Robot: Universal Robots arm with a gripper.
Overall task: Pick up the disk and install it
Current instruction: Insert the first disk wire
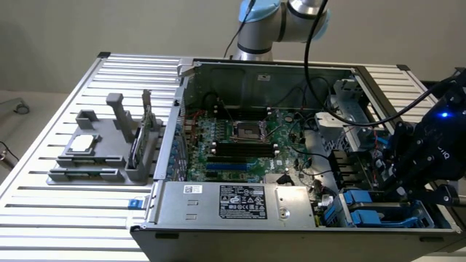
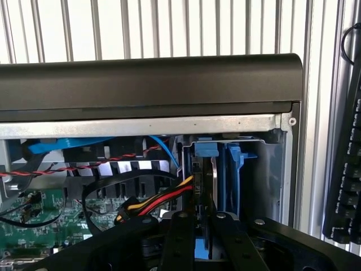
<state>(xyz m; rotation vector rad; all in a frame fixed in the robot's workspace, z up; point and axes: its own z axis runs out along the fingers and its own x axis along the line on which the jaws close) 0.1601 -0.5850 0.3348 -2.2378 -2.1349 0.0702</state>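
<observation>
Black linkage arms of the tool (image 2: pixel 206 237) sit closest to the wrist camera, their two fingers (image 2: pixel 180 231) drawn in tight around the edge of the disk (image 2: pixel 210 186). The disk stands on edge between them, a thin silver slab with blue carrier plastic showing at its far end and again down between the fingers. So the tool is closed on the disk, gripping it by its near edge.

The disk hangs inside the drive bay (image 2: pixel 248 169) at the corner of the open computer case (image 1: pixel 255 71), with a blue bracket (image 2: pixel 234 169) just beside it on one side and the bay's grey metal wall beyond that. On the other side, a bundle of red, yellow and black wires (image 2: pixel 158 200) runs close up against the disk, so room is tight there. The case's dark front panel (image 2: pixel 146 84) and a bright metal lip span the far end of the bay.

In the exterior view the tool (image 1: pixel 426 164) is low at the case's corner toward that view's right, over the blue carriers (image 1: pixel 364 210) in the bays. The grey power-supply box (image 1: pixel 233 202) lies beside the bays, the motherboard (image 1: pixel 240 142) behind it. Outside the case, on the ribbed surface (image 1: pixel 65 213), stands a grey fixture (image 1: pixel 102 147), well apart from the tool.
</observation>
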